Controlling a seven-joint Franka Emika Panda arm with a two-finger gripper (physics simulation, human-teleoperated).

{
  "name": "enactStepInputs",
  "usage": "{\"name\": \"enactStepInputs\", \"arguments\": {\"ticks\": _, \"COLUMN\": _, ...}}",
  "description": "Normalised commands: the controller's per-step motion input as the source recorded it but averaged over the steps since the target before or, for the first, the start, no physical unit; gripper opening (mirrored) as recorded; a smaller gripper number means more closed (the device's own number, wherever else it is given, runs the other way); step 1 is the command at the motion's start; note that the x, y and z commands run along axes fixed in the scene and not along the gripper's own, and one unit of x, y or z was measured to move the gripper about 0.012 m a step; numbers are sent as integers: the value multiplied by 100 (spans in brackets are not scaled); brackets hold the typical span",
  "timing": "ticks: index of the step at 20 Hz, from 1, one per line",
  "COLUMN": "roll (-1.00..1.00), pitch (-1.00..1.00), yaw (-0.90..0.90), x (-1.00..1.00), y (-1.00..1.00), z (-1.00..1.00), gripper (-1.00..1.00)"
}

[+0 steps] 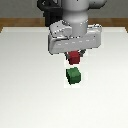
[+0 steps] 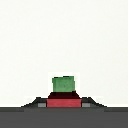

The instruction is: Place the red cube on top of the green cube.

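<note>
The dark red cube [image 1: 74, 57] hangs in my gripper [image 1: 74, 56], which is shut on it just under the wide grey hand. It is lifted off the white table. The green cube [image 1: 73, 75] rests on the table almost directly below the red one. In the wrist view the red cube [image 2: 63, 100] sits between the dark fingertips, and the green cube [image 2: 64, 83] shows just beyond it. The fingers are mostly hidden by the hand in the exterior view.
A white table [image 1: 25, 85] carries the scene, with a brown floor strip [image 1: 15, 22] behind its far edge. The arm's body [image 1: 75, 12] rises above the hand.
</note>
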Motion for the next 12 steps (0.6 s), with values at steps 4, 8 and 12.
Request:
{"name": "enactStepInputs", "arguments": {"ticks": 4, "roll": 0, "pitch": 0, "yaw": 0, "x": 0, "y": 0, "z": -75, "gripper": -100}}
{"name": "enactStepInputs", "arguments": {"ticks": 8, "roll": 0, "pitch": 0, "yaw": 0, "x": 0, "y": 0, "z": -50, "gripper": 100}}
{"name": "enactStepInputs", "arguments": {"ticks": 12, "roll": 0, "pitch": 0, "yaw": 0, "x": 0, "y": 0, "z": 0, "gripper": 100}}
